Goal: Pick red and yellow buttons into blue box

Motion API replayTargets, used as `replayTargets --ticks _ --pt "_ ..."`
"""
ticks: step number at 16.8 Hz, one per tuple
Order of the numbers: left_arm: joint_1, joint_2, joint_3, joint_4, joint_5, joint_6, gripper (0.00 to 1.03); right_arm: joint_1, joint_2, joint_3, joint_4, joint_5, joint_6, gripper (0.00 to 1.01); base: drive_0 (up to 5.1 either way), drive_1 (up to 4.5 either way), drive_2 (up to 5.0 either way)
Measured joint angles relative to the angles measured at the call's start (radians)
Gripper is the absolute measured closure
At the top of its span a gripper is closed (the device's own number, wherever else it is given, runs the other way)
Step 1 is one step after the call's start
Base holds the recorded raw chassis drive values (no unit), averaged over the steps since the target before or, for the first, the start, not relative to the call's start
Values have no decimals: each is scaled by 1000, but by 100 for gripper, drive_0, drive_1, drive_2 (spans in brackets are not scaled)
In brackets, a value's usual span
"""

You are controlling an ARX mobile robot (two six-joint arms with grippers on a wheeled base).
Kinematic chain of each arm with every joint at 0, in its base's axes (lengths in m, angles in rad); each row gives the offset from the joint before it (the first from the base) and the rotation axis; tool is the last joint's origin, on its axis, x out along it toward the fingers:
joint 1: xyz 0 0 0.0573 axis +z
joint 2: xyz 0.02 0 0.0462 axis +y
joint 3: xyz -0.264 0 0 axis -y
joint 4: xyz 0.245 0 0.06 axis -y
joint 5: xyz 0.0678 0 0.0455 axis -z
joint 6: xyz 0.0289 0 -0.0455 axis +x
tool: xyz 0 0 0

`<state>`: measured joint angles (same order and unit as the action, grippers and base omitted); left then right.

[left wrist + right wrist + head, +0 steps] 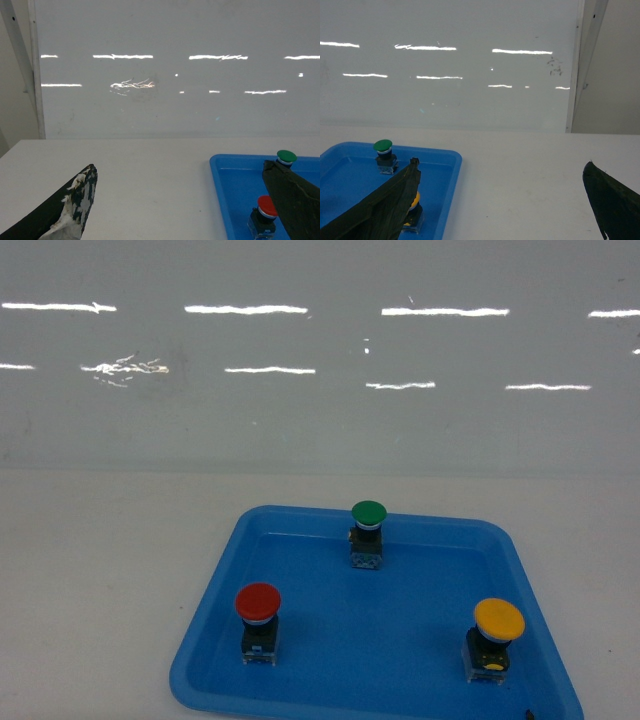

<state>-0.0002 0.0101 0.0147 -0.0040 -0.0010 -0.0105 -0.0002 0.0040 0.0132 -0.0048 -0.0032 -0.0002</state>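
Both grippers stood wide open and held nothing. Left gripper [180, 200] hung over bare white table [150, 175], its worn left finger [70, 210] well apart from the right finger [295, 195], which overlapped the blue box [235, 185] in that wrist view. Just beside the inner edge of that right finger sat the red button [266, 206], upright on its blocky base inside the box; farther off, near the finger's tip, stood the green button [286, 156]. Right gripper [505, 200] likewise gaped over the table, its left finger [385, 205] partly hiding the yellow button [414, 201] near the box's edge. In the head view neither gripper showed; red, yellow [499, 619] and green all stood upright in the box, well apart.
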Motion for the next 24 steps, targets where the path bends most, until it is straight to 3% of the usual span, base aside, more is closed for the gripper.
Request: replayTargets --ticks 12,13,14,16,17,20,21,22,23,24 --pt "0 0 0 0 0 0 5 0 0 0 0 0 0 3 0 0 0" --pt "-9 3 0 -4 -6 -3 5 0 0 0 0 0 0 3 0 0 0" --pt "-69 13 0 14 -55 -5 5 -2 2 0 8 -3 0 3 0 0 0" --pt "-164 23 3 14 -100 2 5 -16 59 -1 117 -45 -20 3 0 0 0" --pt "-175 39 4 15 -120 -1 5 -24 137 -2 190 -76 -32 3 0 0 0" --pt "-221 310 37 277 -173 -7 5 -32 467 -2 488 -122 -60 3 0 0 0" --pt "-261 455 73 380 -177 -2 5 -19 621 0 622 -127 -66 3 0 0 0" --pt "-314 788 195 531 -179 21 5 34 965 31 830 -147 -84 3 0 0 0" --pt "-317 931 238 591 -193 27 5 63 1110 79 881 -154 -93 3 0 0 0" --pt "-318 1041 278 575 -187 36 5 89 1209 126 897 -160 -106 3 0 0 0"
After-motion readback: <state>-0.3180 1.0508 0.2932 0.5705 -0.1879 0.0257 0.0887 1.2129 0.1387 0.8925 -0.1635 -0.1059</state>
